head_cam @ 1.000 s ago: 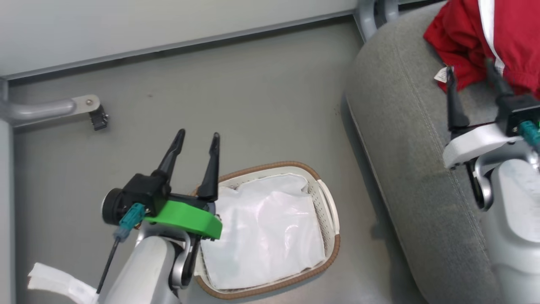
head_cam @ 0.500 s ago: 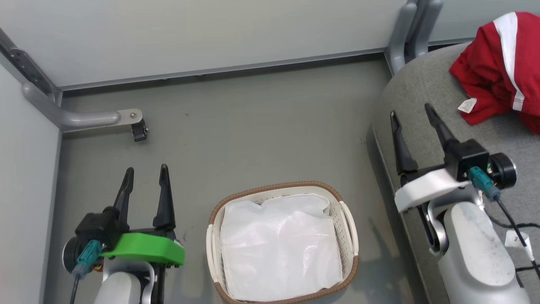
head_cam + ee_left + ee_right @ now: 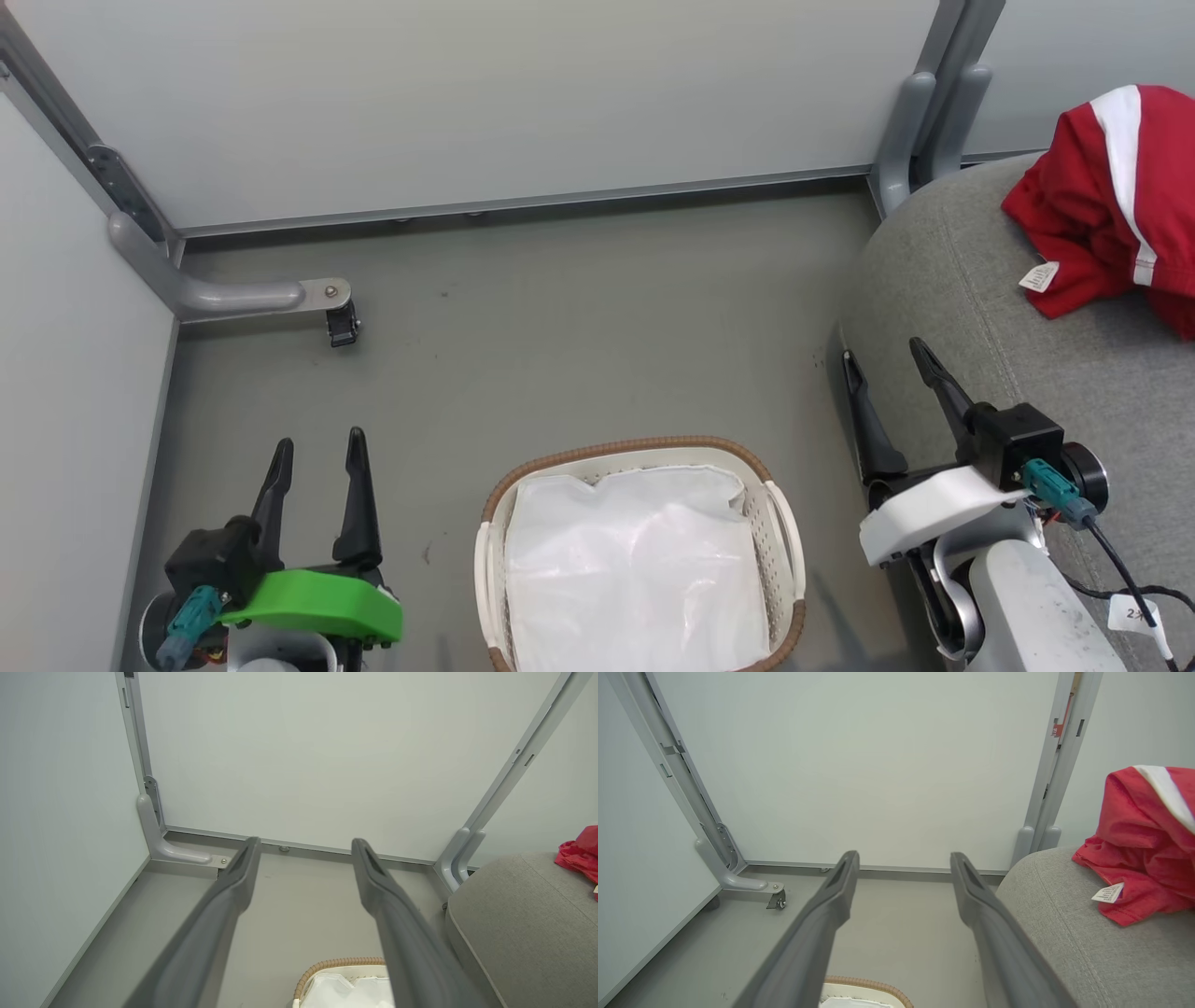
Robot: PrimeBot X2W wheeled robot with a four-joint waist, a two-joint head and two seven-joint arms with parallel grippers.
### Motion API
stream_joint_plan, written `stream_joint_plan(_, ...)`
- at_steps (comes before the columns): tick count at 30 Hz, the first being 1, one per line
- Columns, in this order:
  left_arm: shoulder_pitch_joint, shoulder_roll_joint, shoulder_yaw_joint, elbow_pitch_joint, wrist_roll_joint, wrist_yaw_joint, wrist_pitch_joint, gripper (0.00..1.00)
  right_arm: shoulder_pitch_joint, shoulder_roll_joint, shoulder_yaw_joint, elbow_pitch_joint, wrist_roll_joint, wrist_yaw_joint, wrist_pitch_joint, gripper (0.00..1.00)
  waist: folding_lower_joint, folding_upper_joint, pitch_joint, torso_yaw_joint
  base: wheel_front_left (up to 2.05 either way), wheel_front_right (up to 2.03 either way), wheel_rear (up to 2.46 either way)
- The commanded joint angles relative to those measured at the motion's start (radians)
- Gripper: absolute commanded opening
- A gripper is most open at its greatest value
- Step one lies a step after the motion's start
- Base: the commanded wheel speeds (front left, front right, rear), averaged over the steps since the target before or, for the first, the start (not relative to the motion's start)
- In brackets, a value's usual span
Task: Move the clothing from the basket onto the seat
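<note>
— Both arms have drawn back since a second ago: the right gripper (image 3: 882,350) has left the clothing (image 3: 1092,215), and the left gripper (image 3: 318,441) has come away from the rim of the basket (image 3: 635,446)
— Where are they?
— Left one is over the floor (image 3: 579,345), well to the left of the basket. Right one is at the rounded edge of the seat (image 3: 980,308), between basket and clothing. Each has its two fingers spread apart, with nothing between them
— And the clothing?
— Heaped on the seat's far side, red with a white stripe, a small white tag (image 3: 1038,276) at its near edge, apart from both grippers. The basket stands on the floor with its white liner (image 3: 635,569) inside
</note>
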State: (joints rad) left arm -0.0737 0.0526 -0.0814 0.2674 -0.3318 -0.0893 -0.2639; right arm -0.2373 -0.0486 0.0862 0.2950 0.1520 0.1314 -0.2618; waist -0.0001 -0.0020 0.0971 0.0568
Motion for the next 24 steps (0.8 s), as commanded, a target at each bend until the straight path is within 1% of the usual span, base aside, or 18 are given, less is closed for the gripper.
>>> stream_joint_plan(1,0.020,0.000,0.010,0.003,0.010,-0.005,0.000,1.00,0.018,-0.004,0.002,-0.004,0.008,-0.001,-0.005,1.00,0.0001,0.0020,-0.007,-0.002,0.00,0.00,0.00)
stream_joint_plan(8,0.050,-0.002,0.032,0.006,0.008,-0.009,-0.001,1.00,0.029,-0.004,0.005,0.013,-0.001,-0.001,-0.005,1.00,0.0001,0.0020,-0.021,-0.011,0.00,0.00,0.00)
stream_joint_plan(20,0.047,-0.002,0.018,0.001,-0.010,0.000,-0.001,1.00,0.033,-0.004,0.000,0.022,0.006,-0.001,-0.005,1.00,0.0001,0.0020,-0.029,-0.010,0.00,0.00,0.00)
stream_joint_plan(24,0.045,-0.002,0.012,-0.009,-0.015,-0.005,-0.001,1.00,0.031,-0.004,0.001,0.026,0.009,-0.001,-0.005,1.00,0.0001,0.0020,-0.029,-0.008,0.00,0.00,0.00)
